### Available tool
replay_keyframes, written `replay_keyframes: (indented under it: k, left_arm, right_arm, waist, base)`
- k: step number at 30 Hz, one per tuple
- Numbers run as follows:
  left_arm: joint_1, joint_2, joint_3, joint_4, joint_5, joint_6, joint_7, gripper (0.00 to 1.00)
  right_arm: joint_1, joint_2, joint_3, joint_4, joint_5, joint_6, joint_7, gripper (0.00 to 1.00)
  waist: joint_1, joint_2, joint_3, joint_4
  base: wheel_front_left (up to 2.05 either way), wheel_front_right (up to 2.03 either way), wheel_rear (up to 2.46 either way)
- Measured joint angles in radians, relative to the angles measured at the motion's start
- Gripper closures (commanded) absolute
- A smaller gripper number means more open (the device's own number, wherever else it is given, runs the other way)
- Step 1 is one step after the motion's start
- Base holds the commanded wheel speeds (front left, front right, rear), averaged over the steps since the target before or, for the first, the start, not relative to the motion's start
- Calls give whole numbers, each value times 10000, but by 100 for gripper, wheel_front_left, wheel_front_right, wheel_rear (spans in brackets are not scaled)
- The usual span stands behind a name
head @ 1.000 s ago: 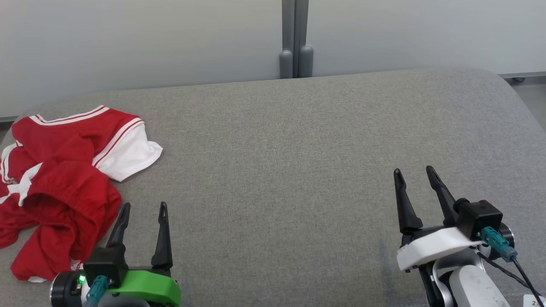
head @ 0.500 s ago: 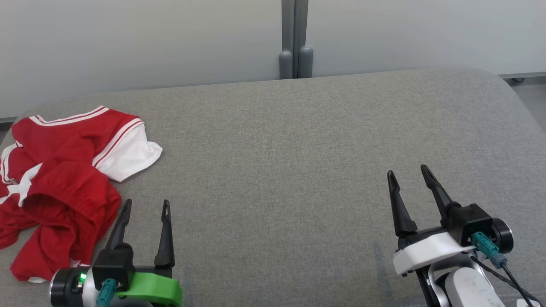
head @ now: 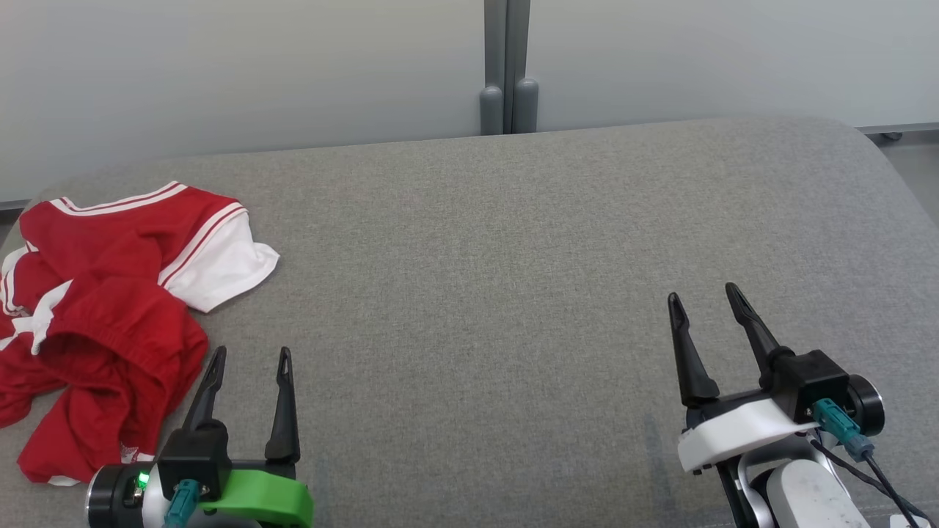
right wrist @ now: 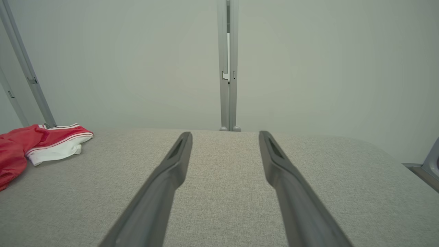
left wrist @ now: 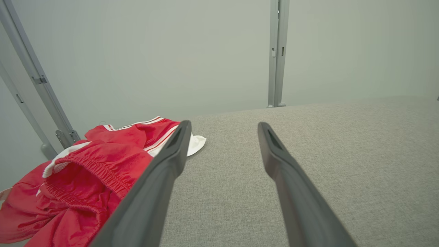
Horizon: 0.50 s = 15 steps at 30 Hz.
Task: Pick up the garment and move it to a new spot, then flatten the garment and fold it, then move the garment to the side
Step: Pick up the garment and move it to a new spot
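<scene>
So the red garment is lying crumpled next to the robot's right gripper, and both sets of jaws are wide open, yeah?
Nearly. The red garment lies crumpled next to the left gripper, not the right gripper, which sits far across the grey surface. The head view shows this. Both sets of jaws are wide open, as you said.

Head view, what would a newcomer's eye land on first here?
The crumpled red sports shorts with white stripes, heaped at the far left of the grey upholstered surface. Next, the two open grippers low in the view: the left gripper beside the shorts, the right gripper over bare fabric at the lower right.
</scene>
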Motion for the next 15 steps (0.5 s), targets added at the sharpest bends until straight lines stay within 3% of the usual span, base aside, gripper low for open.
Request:
replay_keyframes:
  k: [15]
  left_arm:
    - [-2, -23, -161, 121, -10, -17, 0, 0]
  right_arm:
    - [12, -77, -314, -86, -2, -84, 0, 0]
  waist:
    - [0, 0, -8, 311]
  base:
    - [0, 0, 0]
